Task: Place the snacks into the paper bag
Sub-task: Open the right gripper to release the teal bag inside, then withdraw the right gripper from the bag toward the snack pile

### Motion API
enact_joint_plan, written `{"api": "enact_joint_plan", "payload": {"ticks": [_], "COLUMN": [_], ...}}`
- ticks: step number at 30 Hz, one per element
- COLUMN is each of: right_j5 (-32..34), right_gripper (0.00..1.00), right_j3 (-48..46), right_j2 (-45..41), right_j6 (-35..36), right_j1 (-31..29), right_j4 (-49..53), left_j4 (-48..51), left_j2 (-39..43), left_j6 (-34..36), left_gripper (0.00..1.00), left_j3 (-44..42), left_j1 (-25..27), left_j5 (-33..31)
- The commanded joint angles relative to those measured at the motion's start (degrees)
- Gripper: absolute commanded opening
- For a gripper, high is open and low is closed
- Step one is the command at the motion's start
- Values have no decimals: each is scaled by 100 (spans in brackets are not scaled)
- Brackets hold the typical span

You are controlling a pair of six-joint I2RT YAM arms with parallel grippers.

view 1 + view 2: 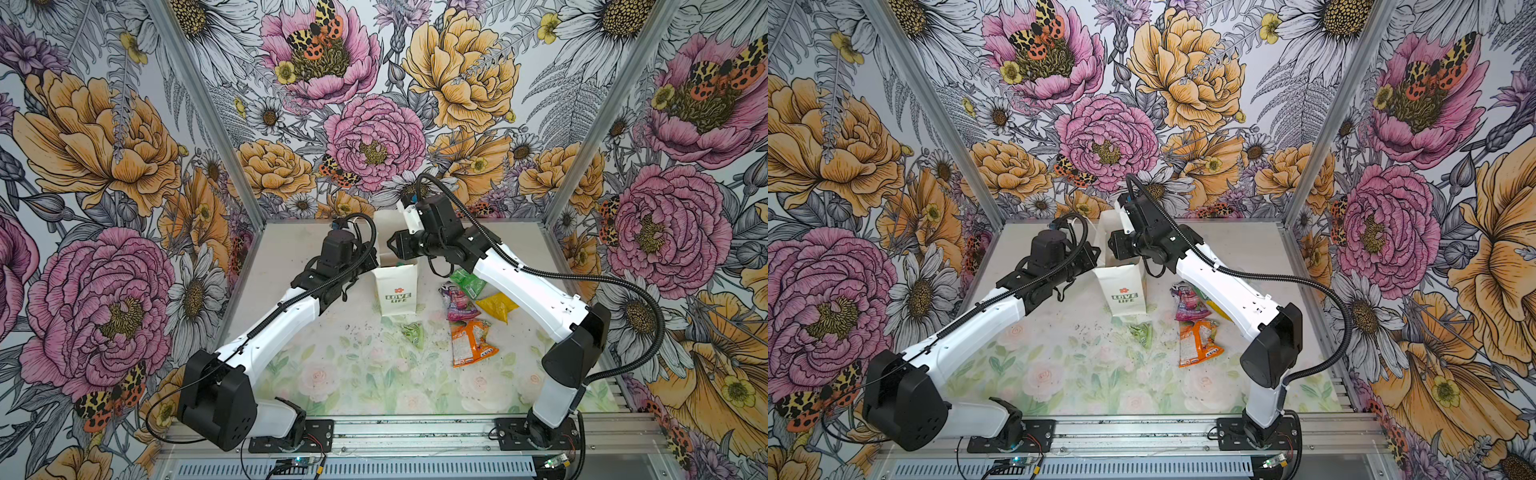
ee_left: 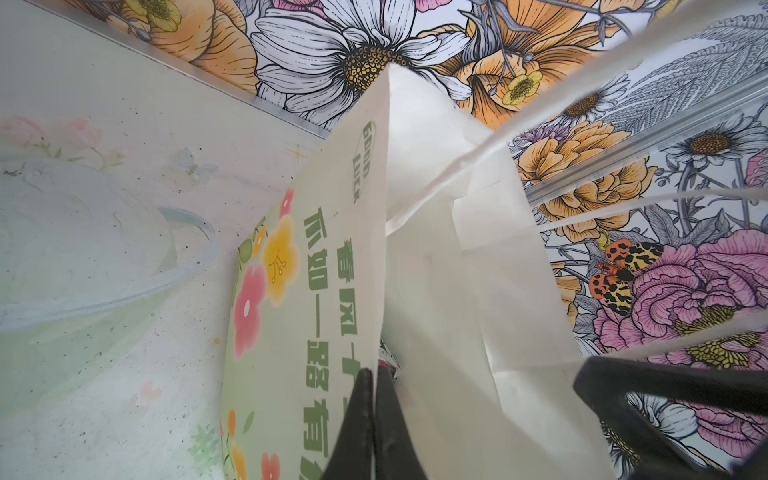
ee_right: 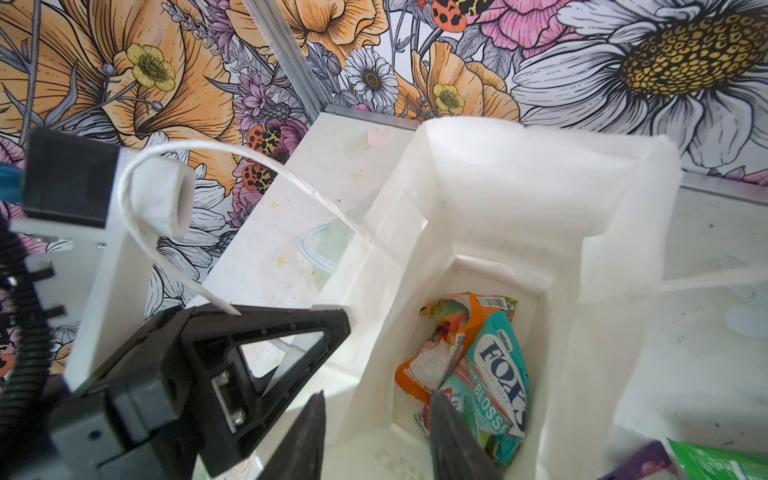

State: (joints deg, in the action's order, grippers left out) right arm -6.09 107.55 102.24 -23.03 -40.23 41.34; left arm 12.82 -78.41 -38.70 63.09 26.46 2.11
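Note:
The white paper bag (image 1: 395, 291) (image 1: 1123, 291) stands upright mid-table, mouth up. My left gripper (image 2: 374, 372) (image 1: 375, 257) is shut on the rim of its printed wide wall (image 2: 316, 270). My right gripper (image 3: 377, 395) (image 1: 390, 245) hangs open over the mouth, nothing between its fingers. Inside the bag (image 3: 519, 187) lie a teal FOX'S packet (image 3: 498, 365) and an orange-white packet (image 3: 440, 353). On the table to the bag's right lie the green (image 1: 467, 280), purple-pink (image 1: 455, 301), yellow (image 1: 496, 306) and orange-white (image 1: 473, 343) snacks. A small pale green one (image 1: 413, 332) lies in front of the bag.
One white cord handle (image 3: 232, 153) of the bag loops round the left arm's wrist mount. Floral walls with aluminium posts (image 1: 208, 108) close in the left, back and right. A metal rail (image 1: 415, 432) carrying both arm bases runs along the front.

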Motion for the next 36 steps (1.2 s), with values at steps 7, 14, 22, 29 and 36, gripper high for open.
{"api": "enact_joint_plan", "payload": {"ticks": [7, 14, 22, 29, 36], "right_j5": [44, 151, 229, 515, 791], "right_gripper": [43, 45, 53, 65, 74], "right_j3": [-58, -420, -1310, -2397, -3450], "right_j2": [-455, -871, -1621, -2471, -3238], "right_j6": [163, 195, 131, 6, -152], "right_j1": [-55, -55, -62, -55, -55], "right_j4": [-45, 48, 159, 364, 521], "left_j4": [-296, -297, -289, -298, -271], "left_j2": [107, 81, 72, 54, 72], "left_j6": [-15, -6, 3, 6, 20], "left_gripper": [0, 0, 0, 0, 0], "left_j3": [-53, -33, -26, -33, -34], "left_j1": [46, 39, 39, 26, 17], "left_j5": [-62, -28, -26, 1, 17]}}
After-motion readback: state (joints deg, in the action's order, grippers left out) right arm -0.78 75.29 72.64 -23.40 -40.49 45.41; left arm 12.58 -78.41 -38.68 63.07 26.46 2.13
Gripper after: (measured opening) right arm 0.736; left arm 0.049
